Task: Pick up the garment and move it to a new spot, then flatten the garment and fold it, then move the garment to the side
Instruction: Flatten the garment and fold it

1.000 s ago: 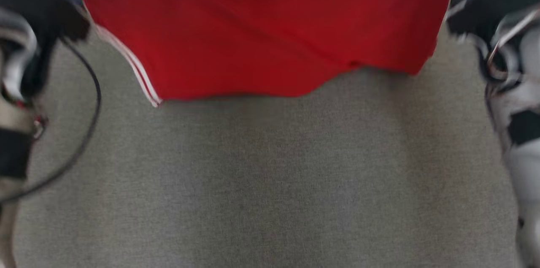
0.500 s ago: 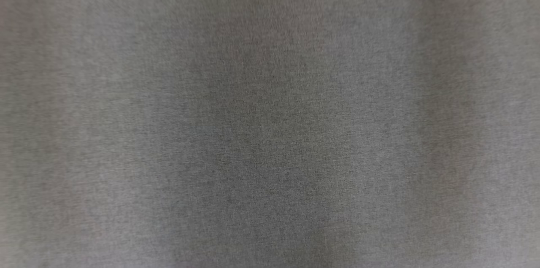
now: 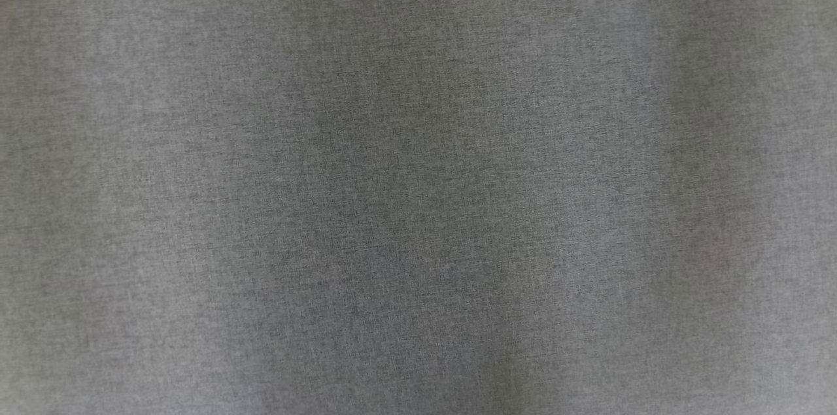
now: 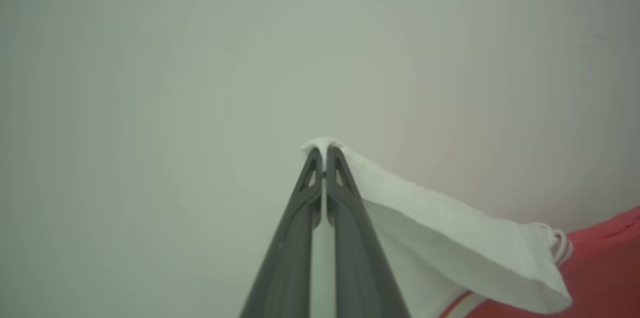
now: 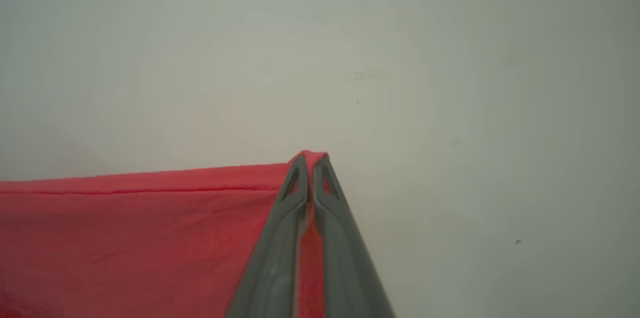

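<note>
Gripping at both ends: the left gripper is pinched tight on a white fold of the garment, fingers raised toward a plain pale backdrop. The right gripper is likewise clamped — on the garment's red edge, cloth stretching off leftward in its wrist view. Head view: grey woven surface, softly shadowed.

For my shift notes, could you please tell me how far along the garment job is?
Done: the pick-up. The left tool is shut on a white corner of the garment, the right tool on its red edge. In hand: both hold it up, apparently mid-carry. Left: laying it down, flattening, folding, moving it aside.
</note>
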Available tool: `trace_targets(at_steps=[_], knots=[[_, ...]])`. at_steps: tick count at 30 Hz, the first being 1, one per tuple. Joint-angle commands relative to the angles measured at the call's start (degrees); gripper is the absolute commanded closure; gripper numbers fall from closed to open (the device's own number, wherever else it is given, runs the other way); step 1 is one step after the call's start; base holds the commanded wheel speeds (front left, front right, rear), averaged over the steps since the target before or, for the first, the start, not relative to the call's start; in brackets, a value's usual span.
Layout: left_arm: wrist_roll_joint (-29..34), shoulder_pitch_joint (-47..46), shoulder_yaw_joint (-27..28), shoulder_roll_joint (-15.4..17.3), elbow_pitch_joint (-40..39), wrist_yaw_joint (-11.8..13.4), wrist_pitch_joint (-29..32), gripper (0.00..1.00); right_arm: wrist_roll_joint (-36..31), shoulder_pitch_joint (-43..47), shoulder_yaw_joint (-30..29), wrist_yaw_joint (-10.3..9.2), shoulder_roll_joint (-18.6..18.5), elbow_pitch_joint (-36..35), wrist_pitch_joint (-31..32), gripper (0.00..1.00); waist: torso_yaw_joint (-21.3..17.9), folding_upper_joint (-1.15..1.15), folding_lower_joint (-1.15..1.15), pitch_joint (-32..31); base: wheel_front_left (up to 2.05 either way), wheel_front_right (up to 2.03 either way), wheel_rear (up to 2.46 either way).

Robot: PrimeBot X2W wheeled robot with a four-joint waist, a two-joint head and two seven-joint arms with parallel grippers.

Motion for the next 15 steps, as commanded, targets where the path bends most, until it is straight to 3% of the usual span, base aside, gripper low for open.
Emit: trace_targets(at_steps=[1,9,15], knots=[[-0.11,-0.44,-1.16,-0.18,0.73,0.1,-0.4,1.0,0.66,-0.7,0.73,-0.14,0.14,0.87,-0.57,1.0,0.28,-0.01,0.0,0.06,0.0,0.0,0.0],[-3.02,1.62,-3.19,-1.01,1.81,0.1,-2.57,1.0,1.61,-0.6,2.9,-0.14,0.37,3.08,-1.95,1.0,0.3,-0.01,0.0,-0.31,0.0,0.0,0.0],[-6.22,8.54,-2.72,-0.86,0.4,0.09,-7.93,1.0,5.29,6.5,6.7,-0.14,0.58,1.42,-3.78,1.0,-0.15,-0.01,0.0,-3.56,0.0,0.0,0.0]])
